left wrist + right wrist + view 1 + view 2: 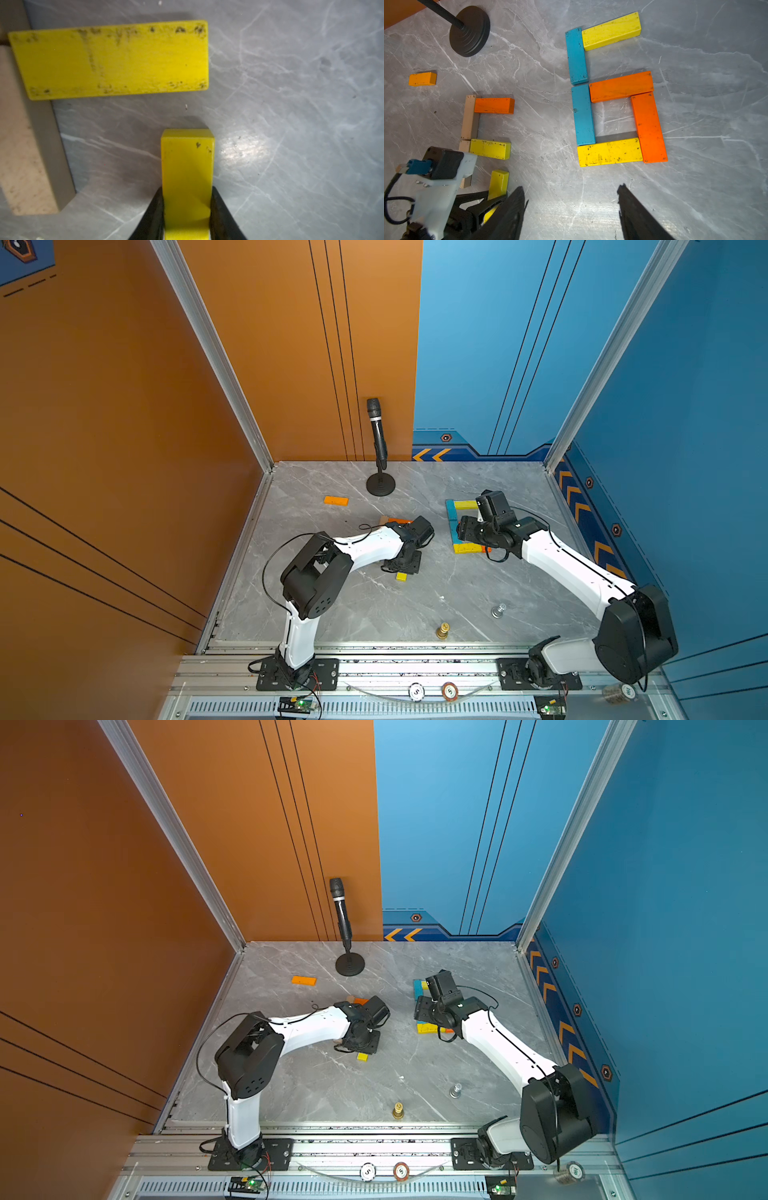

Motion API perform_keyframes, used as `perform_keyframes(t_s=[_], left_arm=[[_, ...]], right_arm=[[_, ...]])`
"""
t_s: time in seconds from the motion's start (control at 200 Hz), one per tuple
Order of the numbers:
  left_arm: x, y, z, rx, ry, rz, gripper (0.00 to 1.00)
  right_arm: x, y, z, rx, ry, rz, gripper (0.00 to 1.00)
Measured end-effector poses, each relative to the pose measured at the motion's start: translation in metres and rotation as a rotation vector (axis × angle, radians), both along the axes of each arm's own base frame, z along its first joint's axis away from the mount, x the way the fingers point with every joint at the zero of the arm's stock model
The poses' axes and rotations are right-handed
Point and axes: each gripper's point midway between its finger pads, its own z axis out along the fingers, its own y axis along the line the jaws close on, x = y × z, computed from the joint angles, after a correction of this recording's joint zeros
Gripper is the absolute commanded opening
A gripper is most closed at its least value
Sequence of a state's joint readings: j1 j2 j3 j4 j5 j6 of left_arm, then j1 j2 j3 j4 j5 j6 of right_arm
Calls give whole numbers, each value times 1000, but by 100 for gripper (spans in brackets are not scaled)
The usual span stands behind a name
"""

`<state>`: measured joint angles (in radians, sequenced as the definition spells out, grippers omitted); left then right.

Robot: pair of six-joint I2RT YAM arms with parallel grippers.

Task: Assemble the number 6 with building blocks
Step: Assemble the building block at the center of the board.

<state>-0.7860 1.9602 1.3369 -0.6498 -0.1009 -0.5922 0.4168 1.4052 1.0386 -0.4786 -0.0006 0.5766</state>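
Observation:
My left gripper [187, 190] is opening around a yellow block [187, 162] that rests low on the grey table. Its far end points toward a flat yellow block [116, 60], which lies crosswise and butts a tan block [27, 145]. In the right wrist view these, with another tan block [469, 117] and an orange block [494, 105], form a partial figure. Beside it lies a closed 6-shaped figure of blue [583, 115], yellow [610, 152] and orange blocks [649, 127]. My right gripper [571, 187] hangs open over bare table near that figure [469, 547].
A loose orange block [336, 500] lies toward the back left. A microphone on a round black stand [380, 485] is at the back middle. A gold chess piece [443, 630] and a silver one [498, 610] stand near the front. Walls close in three sides.

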Motion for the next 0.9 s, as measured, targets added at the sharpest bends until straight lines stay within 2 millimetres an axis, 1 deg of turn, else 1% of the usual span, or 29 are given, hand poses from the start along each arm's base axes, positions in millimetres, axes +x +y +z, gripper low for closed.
perform_keyframes(t_s=[0.19, 0.255, 0.335, 0.431, 0.496, 0.536, 0.596, 0.671, 0.721, 0.771, 0.796, 0.821, 0.836, 0.901], left_arm=[[3, 4, 0, 2, 0, 4, 38], [4, 4, 0, 0, 0, 1, 43], [3, 3, 0, -3, 4, -1, 51], [3, 1, 7, -23, 0, -5, 60], [3, -1, 20, -51, -16, -11, 64], [4, -2, 33, -79, -34, -8, 66], [7, 0, 55, -127, -65, -4, 69], [13, 7, 84, -189, -109, 18, 72], [21, 16, 102, -228, -137, 38, 76], [28, 29, 116, -264, -158, 68, 81], [31, 34, 121, -278, -162, 79, 84], [36, 42, 125, -285, -171, 88, 85], [39, 47, 127, -295, -172, 106, 90], [48, 64, 134, -318, -177, 132, 100]], right_arm=[[0, 0, 0, -1, 1, 0, 71], [0, 0, 0, -2, 0, 2, 71], [0, 0, 0, -2, 0, 3, 72], [0, 1, 0, -5, -2, 8, 72], [0, 1, 1, -12, -5, 21, 72], [-1, 2, 1, -17, -7, 29, 72], [-2, 4, 2, -25, -14, 48, 72], [-6, 9, 7, -34, -30, 80, 72], [-9, 14, 12, -37, -47, 108, 72], [-13, 21, 18, -36, -64, 138, 72], [-16, 25, 20, -36, -74, 155, 72], [-19, 30, 22, -36, -86, 176, 72], [-20, 32, 23, -36, -90, 185, 73], [-30, 46, 22, -41, -109, 238, 72]])
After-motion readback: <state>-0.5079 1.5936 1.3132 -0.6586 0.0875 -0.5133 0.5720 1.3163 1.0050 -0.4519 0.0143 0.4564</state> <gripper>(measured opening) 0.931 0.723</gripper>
